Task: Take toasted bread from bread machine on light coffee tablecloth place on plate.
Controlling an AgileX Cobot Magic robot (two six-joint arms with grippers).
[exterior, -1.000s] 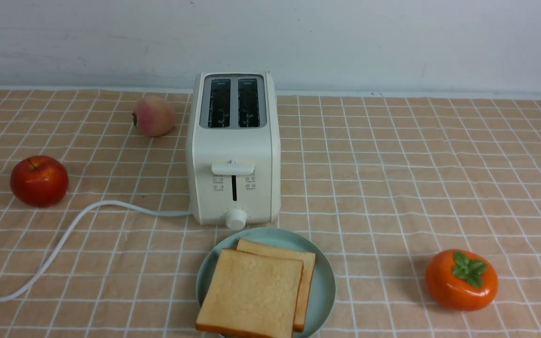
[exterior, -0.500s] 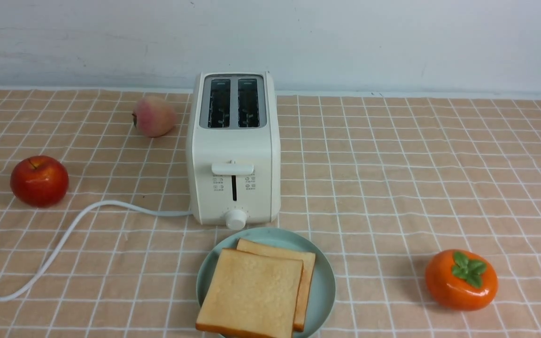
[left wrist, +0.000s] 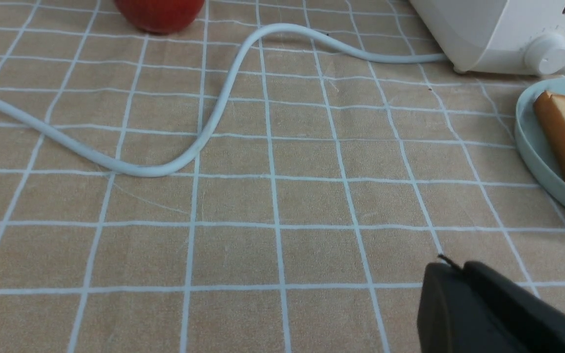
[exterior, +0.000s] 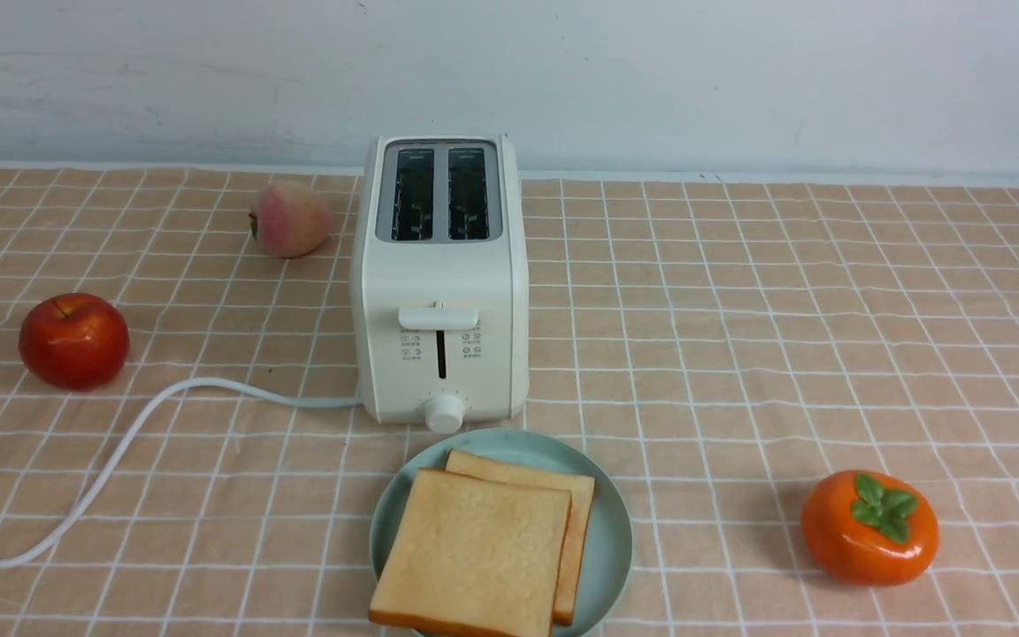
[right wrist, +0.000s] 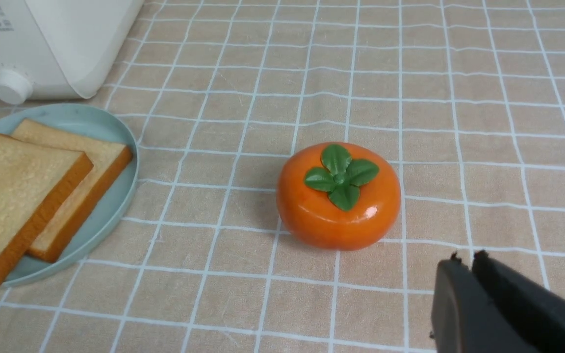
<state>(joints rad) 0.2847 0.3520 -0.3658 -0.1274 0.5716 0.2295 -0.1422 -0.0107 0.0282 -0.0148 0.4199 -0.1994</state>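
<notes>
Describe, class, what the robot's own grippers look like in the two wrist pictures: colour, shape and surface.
Only the finger ends show. The left gripper is matte black, with two flat, blunt-edged fingers and a thin seam between them. The right gripper looks the same: two black slab-like fingers with small nubs at the tips. No cables, markings or arm links are visible, and the front view shows neither arm.

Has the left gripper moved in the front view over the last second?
Yes. A second ago a dark bit of it showed at the lower left corner, below the white cord; now it is gone from the front view, lowered toward the table.
</notes>
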